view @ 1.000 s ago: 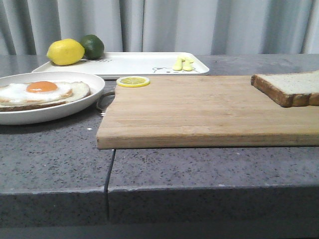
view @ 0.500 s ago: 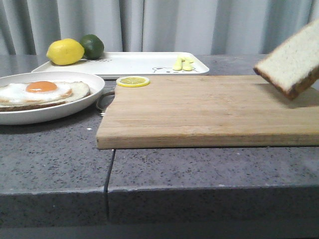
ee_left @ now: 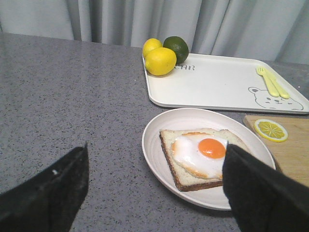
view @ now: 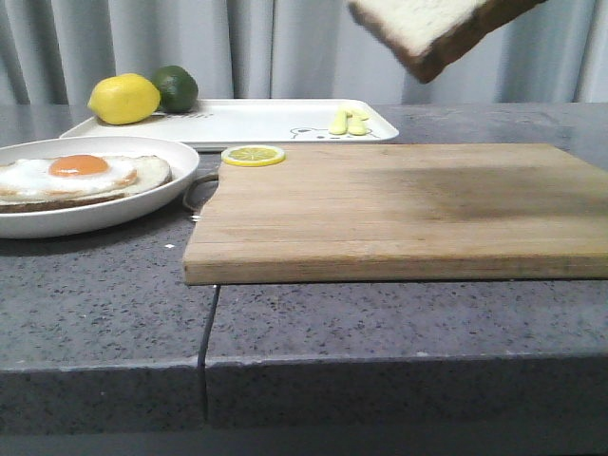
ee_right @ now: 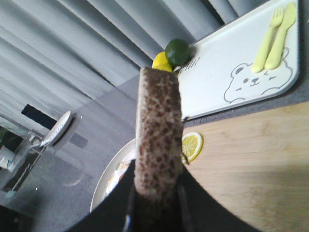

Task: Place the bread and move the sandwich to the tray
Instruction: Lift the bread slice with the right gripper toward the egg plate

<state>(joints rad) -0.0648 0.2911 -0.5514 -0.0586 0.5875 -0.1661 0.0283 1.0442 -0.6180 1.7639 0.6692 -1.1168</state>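
The right hand [ee_right: 155, 212] is squeezed tight on the bread [ee_right: 158, 142]. It grips the slice by its brown edge, one finger on each side. From the front, the bread [view: 432, 27] is tilted and high in the air, above the far side of the wooden board [view: 399, 209]. It touches nothing below it.

The left hand [ee_left: 154, 193] is wide open and holds nothing. It hovers near the sandwich [ee_left: 203, 157], which sits on its round white plate [ee_left: 159, 133] on the grey surface [ee_left: 63, 106].

So the job is just starting, I think. The bread is picked up but not yet on the egg. The sandwich is not on the tray [ee_left: 217, 84] yet. The tray sits just behind the plate, with two lemons [ee_left: 159, 60], a lime [ee_left: 176, 48] and a small yellow fork and knife [ee_left: 273, 82] on it. A lemon slice [ee_left: 271, 129] lies on the corner of the board.
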